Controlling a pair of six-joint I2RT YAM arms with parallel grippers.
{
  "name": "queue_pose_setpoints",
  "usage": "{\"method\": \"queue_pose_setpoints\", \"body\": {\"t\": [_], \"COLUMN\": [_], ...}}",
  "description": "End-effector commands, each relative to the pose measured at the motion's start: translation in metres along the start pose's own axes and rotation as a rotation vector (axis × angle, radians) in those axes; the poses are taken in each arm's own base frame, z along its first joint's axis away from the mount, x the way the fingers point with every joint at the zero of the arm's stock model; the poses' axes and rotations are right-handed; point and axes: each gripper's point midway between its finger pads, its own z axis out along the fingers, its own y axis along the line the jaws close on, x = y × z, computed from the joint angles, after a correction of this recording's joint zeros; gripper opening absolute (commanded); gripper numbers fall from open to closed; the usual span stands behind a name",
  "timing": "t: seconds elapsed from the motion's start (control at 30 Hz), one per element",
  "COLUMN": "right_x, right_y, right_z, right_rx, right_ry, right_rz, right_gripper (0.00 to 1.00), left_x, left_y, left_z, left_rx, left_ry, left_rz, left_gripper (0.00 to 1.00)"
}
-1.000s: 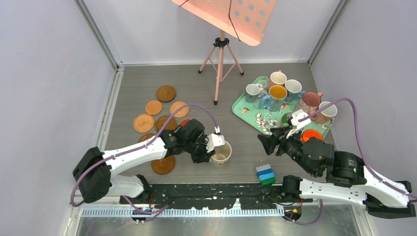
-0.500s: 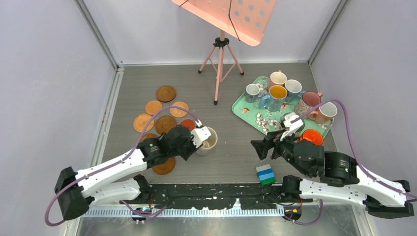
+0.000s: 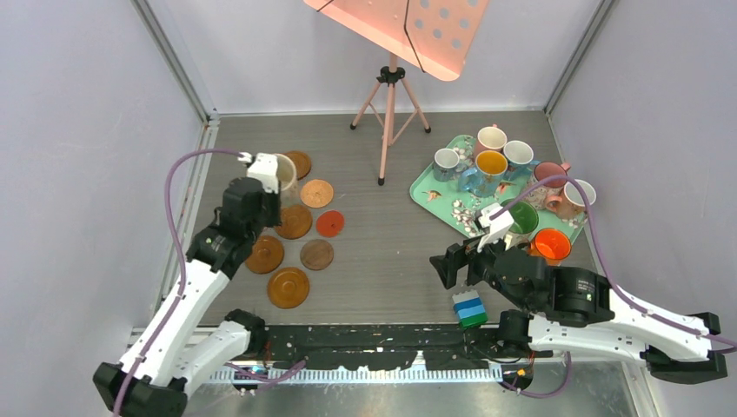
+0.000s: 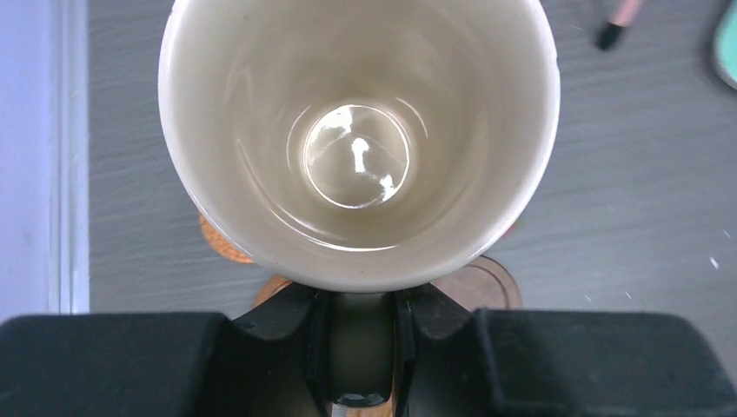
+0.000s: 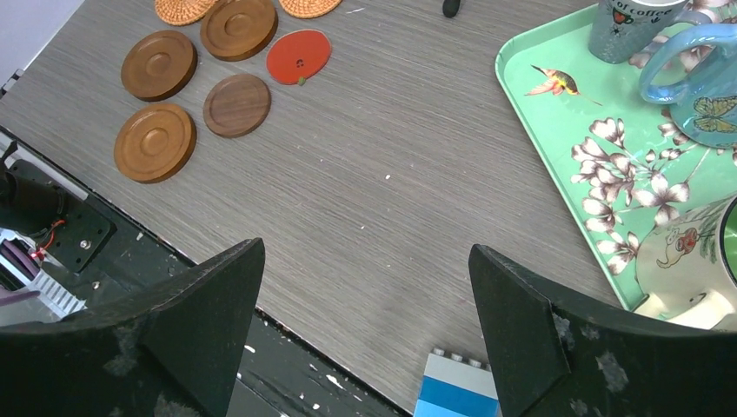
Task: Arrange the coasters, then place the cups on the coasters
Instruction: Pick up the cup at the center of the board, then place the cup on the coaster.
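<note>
Left arm holds a cream ceramic mug (image 4: 361, 130) over round wooden coasters (image 3: 294, 221) toward the far-left corner of the grey wood-grain table (image 3: 382, 234); the right arm waits by the near edge.

The mug hides most of what lies under it. The wrist view shows only slivers of coaster at its rim, but it hangs well above them. Its handle is buried between the fingers of the left gripper (image 4: 361, 347), which are clamped on it. That arm reaches long from the near-left edge. The right gripper (image 5: 365, 261) stands wide apart and holds nothing, high over bare surface beside a blue-and-green toy block (image 3: 470, 308). A mint floral tray (image 3: 432, 187) of mugs (image 3: 491, 162) sits toward the far-right corner, and the right wrist view crops it.
</note>
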Motion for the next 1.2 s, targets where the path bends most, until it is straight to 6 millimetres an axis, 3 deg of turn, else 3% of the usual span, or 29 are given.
{"method": "queue_pose_setpoints", "body": {"t": [0.0, 0.13, 0.27, 0.4, 0.73, 1.17], "right_x": [-0.012, -0.01, -0.007, -0.007, -0.011, -0.007], "right_y": [0.009, 0.012, 0.017, 0.018, 0.015, 0.012], "right_z": [0.003, 0.005, 0.007, 0.006, 0.001, 0.001], "right_rx": [-0.017, -0.027, -0.043, -0.052, -0.053, -0.042], "right_ry": [-0.041, -0.032, -0.017, -0.013, -0.033, -0.022], "right_rz": [0.041, 0.035, 0.035, 0.04, 0.056, 0.06], "right_gripper": [0.95, 0.95, 0.95, 0.95, 0.95, 0.95], "left_x": [-0.054, -0.055, -0.049, -0.044, -0.055, -0.101], "left_y": [0.034, 0.066, 0.085, 0.107, 0.115, 0.108], "left_z": [0.01, 0.037, 0.065, 0.081, 0.106, 0.142], "left_rx": [-0.042, -0.06, -0.073, -0.105, -0.071, 0.032], "left_ry": [-0.15, -0.149, -0.152, -0.11, -0.124, -0.164], "left_rz": [-0.152, -0.261, -0.292, -0.303, -0.227, -0.235], "left_gripper": [0.0, 0.0, 0.0, 0.0, 0.0, 0.0]}}
